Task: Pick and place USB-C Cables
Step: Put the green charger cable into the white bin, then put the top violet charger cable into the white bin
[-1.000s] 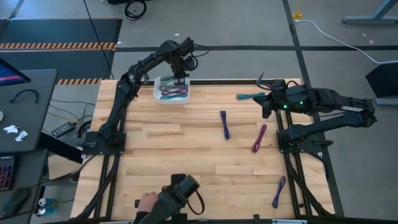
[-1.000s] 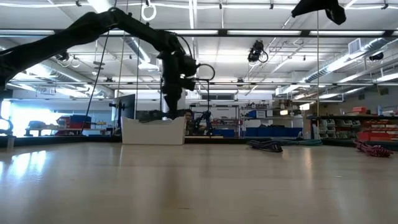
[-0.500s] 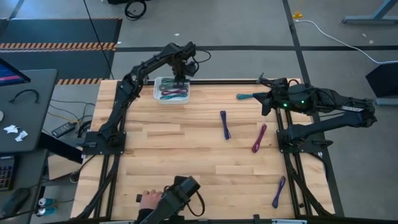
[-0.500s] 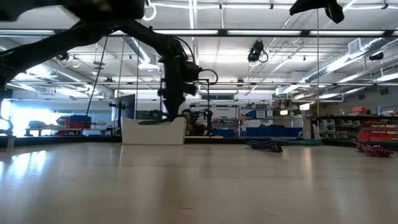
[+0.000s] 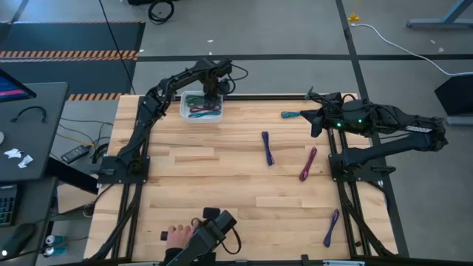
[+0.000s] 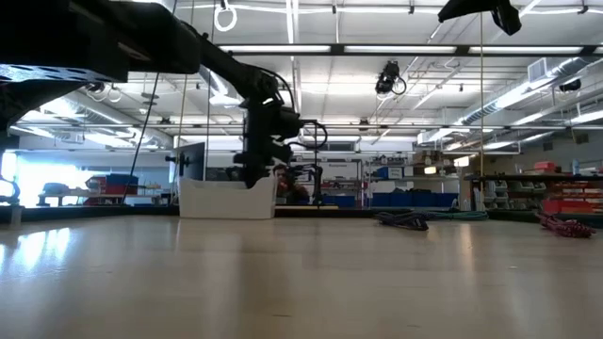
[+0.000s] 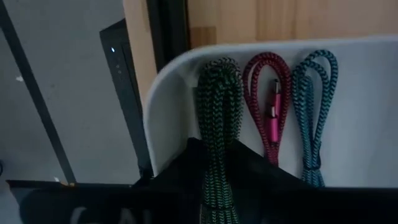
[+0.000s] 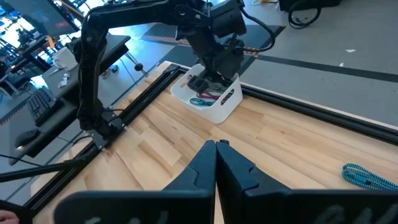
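Left end effector (image 5: 212,90) is lowered into the white bin (image 7: 373,112), seemingly gripping the green cable (image 7: 219,124) for drop-off beside the magenta cable (image 7: 268,99) and teal cable (image 7: 314,106); right end effector (image 8: 216,144) is held closed high above the table.

My high camera looks straight down on the whole table (image 5: 222,170). The low one sits at tabletop height, facing the room. Both wrist cameras and these two all see the white bin (image 5: 201,106) (image 6: 226,199) (image 7: 373,112) (image 8: 214,99); the left wrist is very close.
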